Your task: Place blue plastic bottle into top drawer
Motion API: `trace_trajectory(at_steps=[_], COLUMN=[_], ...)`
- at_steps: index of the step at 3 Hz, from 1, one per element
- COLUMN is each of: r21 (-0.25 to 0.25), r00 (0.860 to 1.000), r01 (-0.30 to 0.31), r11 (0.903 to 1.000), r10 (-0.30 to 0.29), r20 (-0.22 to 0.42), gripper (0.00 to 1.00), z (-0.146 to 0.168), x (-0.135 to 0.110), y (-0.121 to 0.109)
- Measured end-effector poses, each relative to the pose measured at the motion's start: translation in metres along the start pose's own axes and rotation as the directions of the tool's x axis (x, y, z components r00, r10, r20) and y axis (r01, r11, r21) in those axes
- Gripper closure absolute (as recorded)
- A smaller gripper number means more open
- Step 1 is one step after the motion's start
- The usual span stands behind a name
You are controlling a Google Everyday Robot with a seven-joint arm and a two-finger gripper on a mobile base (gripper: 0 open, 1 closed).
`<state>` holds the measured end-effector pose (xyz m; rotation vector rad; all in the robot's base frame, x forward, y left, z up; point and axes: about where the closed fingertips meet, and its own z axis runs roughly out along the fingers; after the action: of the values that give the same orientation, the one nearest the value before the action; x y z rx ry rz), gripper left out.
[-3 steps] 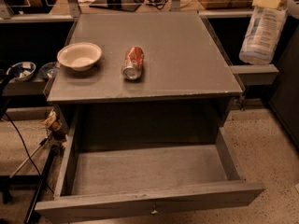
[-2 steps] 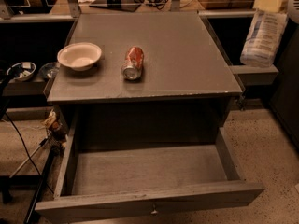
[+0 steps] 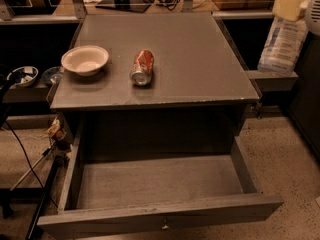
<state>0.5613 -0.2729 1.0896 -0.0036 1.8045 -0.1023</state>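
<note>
Blue plastic bottle (image 3: 283,44) aloft; jaws clamp it, upper right.

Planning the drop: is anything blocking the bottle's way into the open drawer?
Nothing visible does. The gripper holds the blue plastic bottle aloft at the far right; the top drawer stands pulled out, with nothing inside.

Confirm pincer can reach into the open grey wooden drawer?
Probably yes: pincer, upper right, holds the whitish plastic bottle off the tabletop; the grey wooden drawer is pulled out, open above.
</note>
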Motion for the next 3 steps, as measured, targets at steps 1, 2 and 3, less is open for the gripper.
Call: trace_trajectory(at_steps=[1, 2, 3], r21=[0.005, 0.034, 0.071], r00=[1.000, 1.000, 1.000], r01=[0.012, 0.012, -0.002], r11=[0.9999, 0.9994, 0.9975], r10=[-0.012, -0.012, 0.001], r20=[0.003, 0.009, 0.022], gripper=[1.00, 1.00, 1.00], z=[-0.002, -0.021, -0.034], x=[0.002, 0.009, 0.010], y=[0.001, 0.002, 0.003])
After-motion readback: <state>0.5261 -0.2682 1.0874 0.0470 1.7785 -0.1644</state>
